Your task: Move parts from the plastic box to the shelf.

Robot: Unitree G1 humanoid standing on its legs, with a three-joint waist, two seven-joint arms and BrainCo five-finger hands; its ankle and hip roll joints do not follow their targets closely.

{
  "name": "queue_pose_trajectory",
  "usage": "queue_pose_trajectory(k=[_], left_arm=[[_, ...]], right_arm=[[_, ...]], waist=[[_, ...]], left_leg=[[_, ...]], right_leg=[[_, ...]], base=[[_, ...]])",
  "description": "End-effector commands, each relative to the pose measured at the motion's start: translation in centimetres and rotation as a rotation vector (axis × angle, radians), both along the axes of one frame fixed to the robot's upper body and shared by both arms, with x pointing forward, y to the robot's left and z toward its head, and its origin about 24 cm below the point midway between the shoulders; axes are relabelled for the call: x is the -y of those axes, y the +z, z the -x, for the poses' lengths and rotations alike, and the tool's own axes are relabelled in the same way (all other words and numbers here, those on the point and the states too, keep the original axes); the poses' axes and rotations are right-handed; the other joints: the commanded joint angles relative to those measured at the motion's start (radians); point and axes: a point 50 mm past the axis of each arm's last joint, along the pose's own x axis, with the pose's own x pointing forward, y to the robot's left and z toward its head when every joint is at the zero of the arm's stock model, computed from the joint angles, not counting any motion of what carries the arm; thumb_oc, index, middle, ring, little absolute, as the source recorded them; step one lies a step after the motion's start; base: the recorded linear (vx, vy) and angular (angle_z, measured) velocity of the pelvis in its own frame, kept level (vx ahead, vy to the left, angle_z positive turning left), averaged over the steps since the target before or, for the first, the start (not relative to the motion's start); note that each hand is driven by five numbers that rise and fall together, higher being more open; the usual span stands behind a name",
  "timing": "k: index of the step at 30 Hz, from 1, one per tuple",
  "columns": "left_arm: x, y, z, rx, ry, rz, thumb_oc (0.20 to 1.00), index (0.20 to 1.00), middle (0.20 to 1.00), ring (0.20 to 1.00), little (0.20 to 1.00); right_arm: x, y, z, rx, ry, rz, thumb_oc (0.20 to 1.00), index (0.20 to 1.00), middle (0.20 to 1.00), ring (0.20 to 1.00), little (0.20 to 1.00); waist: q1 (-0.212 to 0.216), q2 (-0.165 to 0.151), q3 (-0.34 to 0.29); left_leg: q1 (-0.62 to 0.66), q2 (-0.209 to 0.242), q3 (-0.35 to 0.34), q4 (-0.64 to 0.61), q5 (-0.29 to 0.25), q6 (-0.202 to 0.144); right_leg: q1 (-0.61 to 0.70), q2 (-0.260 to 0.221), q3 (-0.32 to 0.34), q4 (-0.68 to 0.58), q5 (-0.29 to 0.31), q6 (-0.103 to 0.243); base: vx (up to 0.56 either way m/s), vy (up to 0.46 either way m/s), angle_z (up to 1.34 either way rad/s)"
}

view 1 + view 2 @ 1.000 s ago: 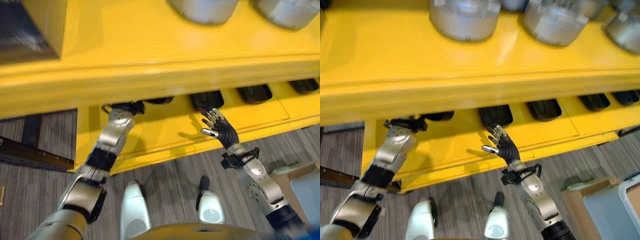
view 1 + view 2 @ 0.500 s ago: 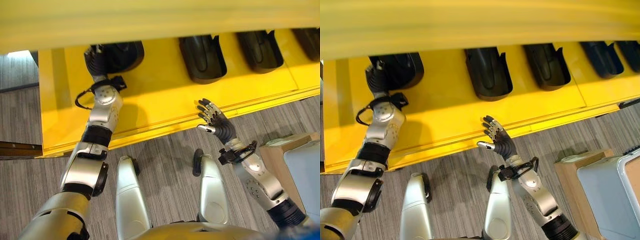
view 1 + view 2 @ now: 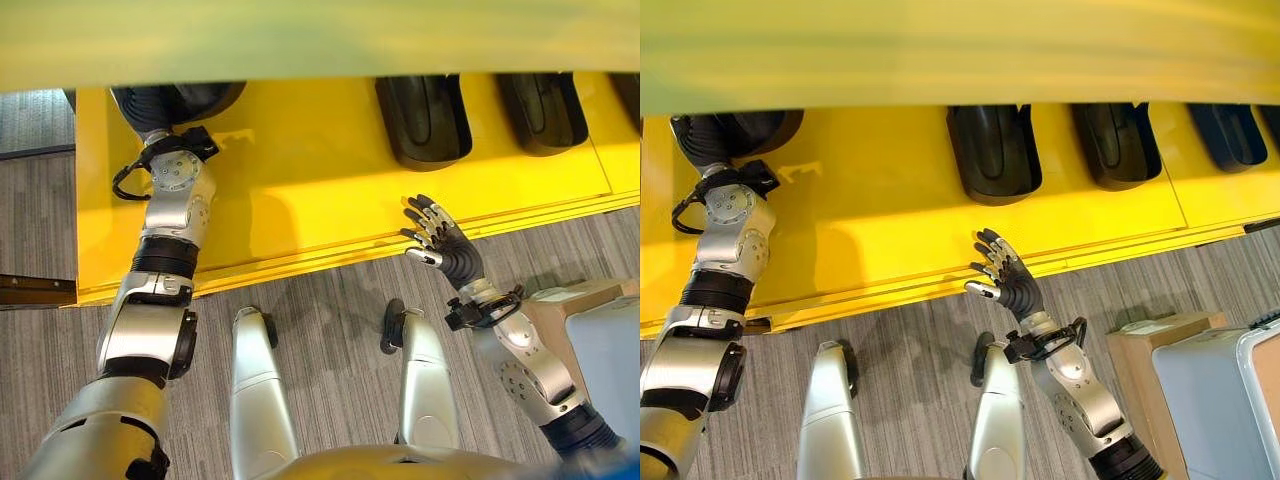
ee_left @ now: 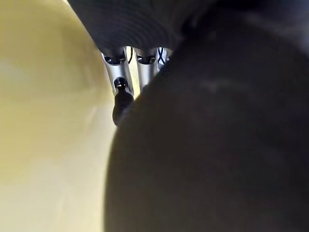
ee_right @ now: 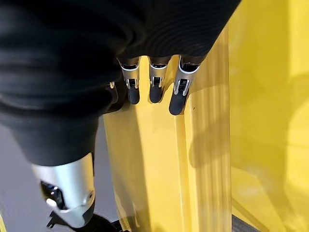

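Several black moulded parts lie in a row on the lower yellow shelf (image 3: 300,190), among them one (image 3: 425,120) at the middle and one (image 3: 545,110) further right. My left hand (image 3: 145,105) reaches in under the upper shelf at the far left, against another black part (image 3: 205,97). That part (image 4: 217,145) looms dark and very close past the hand in the left wrist view. My right hand (image 3: 440,245) hovers open over the shelf's front lip, fingers (image 5: 152,89) straight and spread, holding nothing.
The upper yellow shelf's front edge (image 3: 320,40) spans the top and hides the back of the lower shelf. A cardboard box (image 3: 1140,345) and a pale plastic box (image 3: 1220,390) stand on the grey floor at the right. A dark beam (image 3: 35,290) lies at the left.
The camera has tilted down, so the silver parts on the upper shelf have left the picture. My left hand stays at the far-left black part. The right hand stays open by the shelf's lip.
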Motion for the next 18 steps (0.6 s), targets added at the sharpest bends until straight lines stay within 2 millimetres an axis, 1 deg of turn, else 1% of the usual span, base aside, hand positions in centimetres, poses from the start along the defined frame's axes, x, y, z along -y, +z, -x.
queue_pose_trajectory(k=[1, 3, 4, 5, 9, 11, 15, 16, 18], left_arm=[[-2.3, -3.0, 0.5, -0.166, 0.09, -0.068, 0.2, 0.2, 0.2, 0.2, 0.2], [-2.3, -3.5, 0.6, -0.179, 0.092, -0.071, 0.2, 0.2, 0.2, 0.2, 0.2], [-2.4, -4.0, 0.8, -0.207, 0.094, -0.089, 0.2, 0.2, 0.2, 0.2, 0.2], [-2.0, -5.5, 1.2, -0.229, 0.078, -0.079, 0.2, 0.2, 0.2, 0.2, 0.2], [-1.5, -7.7, 2.2, -0.253, 0.052, -0.053, 0.2, 0.2, 0.2, 0.2, 0.2], [-0.8, -8.2, 2.7, -0.238, 0.027, -0.051, 0.2, 0.2, 0.2, 0.2, 0.2], [-0.4, -8.9, 3.5, -0.213, 0.01, -0.028, 0.2, 0.2, 0.2, 0.2, 0.2], [-0.1, -9.1, 4.0, -0.175, -0.006, 0.026, 0.2, 0.2, 0.2, 0.2, 0.2], [0.2, -9.2, 4.4, -0.145, -0.02, 0.05, 0.2, 0.2, 0.2, 0.2, 0.2]], right_arm=[[0.6, 2.1, -0.1, 0.095, 0.034, -0.005, 1.0, 1.0, 1.0, 1.0, 1.0], [0.5, 2.2, 0.0, 0.099, 0.041, -0.001, 1.0, 1.0, 1.0, 1.0, 1.0], [0.5, 2.1, 0.0, 0.094, 0.047, 0.001, 1.0, 1.0, 1.0, 1.0, 1.0], [0.5, 2.1, -0.1, 0.094, 0.047, 0.0, 1.0, 1.0, 1.0, 1.0, 1.0], [0.4, 2.3, -0.2, 0.1, 0.052, -0.004, 1.0, 1.0, 1.0, 1.0, 1.0], [0.4, 2.3, -0.2, 0.101, 0.049, -0.005, 1.0, 1.0, 1.0, 1.0, 1.0], [0.5, 2.4, -0.4, 0.101, 0.039, -0.008, 1.0, 1.0, 1.0, 1.0, 1.0], [0.5, 2.4, -0.4, 0.104, 0.038, -0.011, 1.0, 1.0, 1.0, 1.0, 1.0], [0.5, 2.5, -0.4, 0.107, 0.036, -0.011, 1.0, 1.0, 1.0, 1.0, 1.0]], waist=[[0.017, 0.029, -0.007], [0.017, 0.03, -0.008], [0.019, 0.032, -0.011], [0.025, 0.034, -0.013], [0.037, 0.036, -0.014], [0.043, 0.036, -0.012], [0.05, 0.038, -0.01], [0.055, 0.039, -0.007], [0.06, 0.039, -0.006]], left_leg=[[0.047, 0.006, 0.014, -0.123, 0.061, -0.008], [0.053, 0.006, 0.014, -0.129, 0.063, -0.009], [0.059, 0.006, 0.014, -0.134, 0.064, -0.01], [0.075, 0.007, 0.014, -0.146, 0.066, -0.012], [0.104, 0.004, 0.016, -0.167, 0.069, -0.016], [0.113, 0.003, 0.015, -0.171, 0.068, -0.016], [0.114, 0.001, 0.012, -0.166, 0.066, -0.016], [0.112, 0.0, 0.008, -0.161, 0.065, -0.015], [0.109, -0.001, 0.006, -0.159, 0.064, -0.015]], right_leg=[[-0.026, 0.009, 0.035, 0.075, -0.072, -0.04], [-0.021, 0.009, 0.035, 0.069, -0.071, -0.04], [-0.016, 0.009, 0.034, 0.066, -0.071, -0.039], [-0.001, 0.009, 0.032, 0.059, -0.071, -0.039], [0.023, 0.011, 0.03, 0.048, -0.074, -0.038], [0.033, 0.012, 0.029, 0.046, -0.079, -0.04], [0.035, 0.012, 0.029, 0.053, -0.087, -0.042], [0.034, 0.01, 0.03, 0.061, -0.094, -0.045], [0.031, 0.01, 0.029, 0.067, -0.099, -0.048]], base=[[0.0, 0.0, 0.0], [0.0, 0.0, 0.0], [0.0, 0.0, 0.0], [0.0, 0.0, 0.0], [0.01, -0.008, 0.0], [0.0, -0.009, 0.02], [0.0, -0.022, 0.05], [0.0, -0.018, 0.07], [0.0, -0.012, 0.02]])
